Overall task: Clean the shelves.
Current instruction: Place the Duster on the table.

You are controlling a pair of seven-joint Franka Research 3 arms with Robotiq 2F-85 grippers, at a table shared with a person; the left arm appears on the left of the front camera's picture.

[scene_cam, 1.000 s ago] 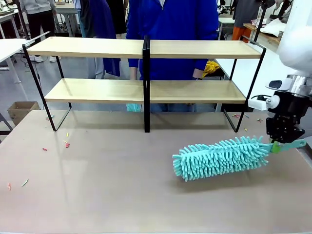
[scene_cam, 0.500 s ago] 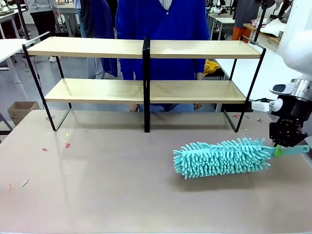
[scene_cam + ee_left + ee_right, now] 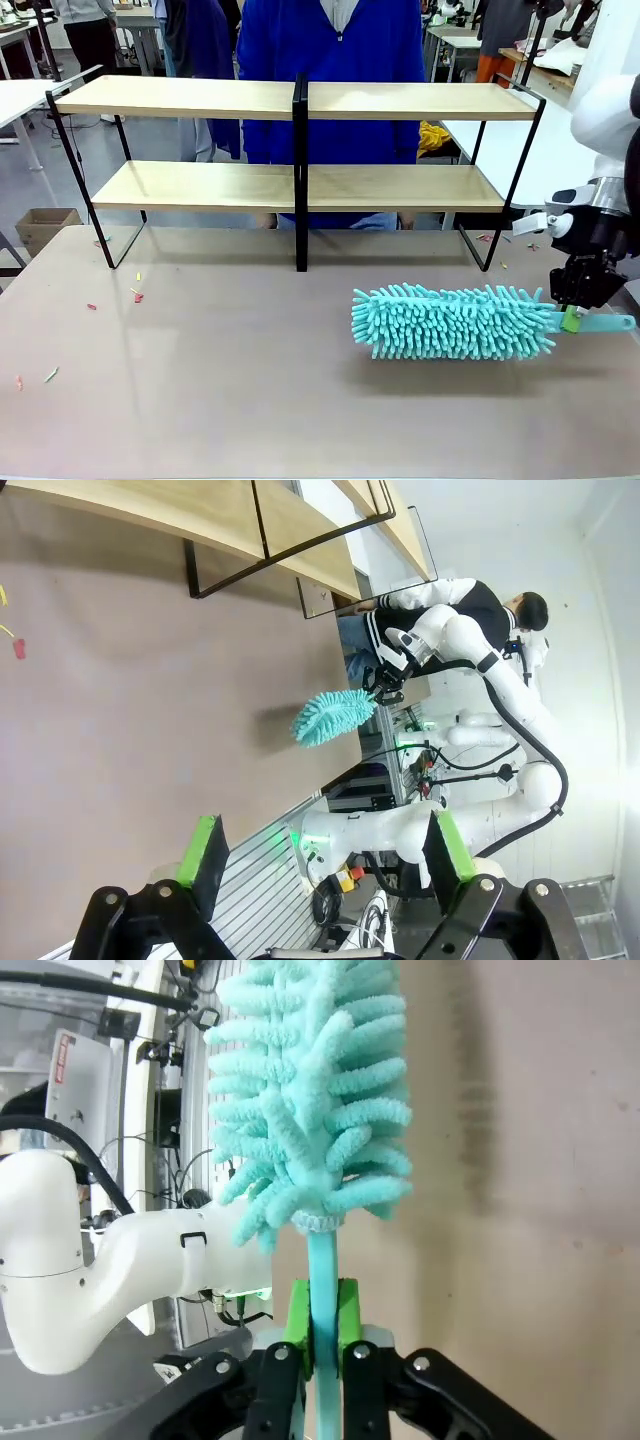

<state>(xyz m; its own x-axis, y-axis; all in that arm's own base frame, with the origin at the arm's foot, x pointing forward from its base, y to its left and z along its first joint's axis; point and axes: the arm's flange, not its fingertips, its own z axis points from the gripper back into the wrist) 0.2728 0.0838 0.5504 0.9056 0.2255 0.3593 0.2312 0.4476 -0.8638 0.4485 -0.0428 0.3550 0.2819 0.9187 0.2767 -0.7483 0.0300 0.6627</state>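
Shelves: the wide two-tier rack of long light wood boards in a thin black metal frame [image 3: 295, 100] stood on the far half of the grey-brown table [image 3: 200, 400], its central black upright near the middle, a person in a blue jacket [image 3: 330, 50] just behind it.
Duster: a teal chenille duster with a flat teal plastic handle [image 3: 455, 322] was held lengthwise above the table, in front of the rack's right half and apart from it.
Right tool: the right tool [image 3: 575, 308] was over the handle end; in the right wrist view its green pads [image 3: 297, 1312] sat against both sides of the thin handle, but it was starting to open on the duster handle.
Left tool: the left tool [image 3: 320, 850] hung above the table with its pads well apart, grasping nothing.
Handling, duster: judged light and soft in the head, stiff only in the narrow handle; the handle was the sensible place to hold, close to the head to limit wobble.
Handling, shelves: judged rigid, smooth boards; a thin frame could shift under a hard push.
Debris: small coloured scraps [image 3: 137, 296] lay on the table at the left.
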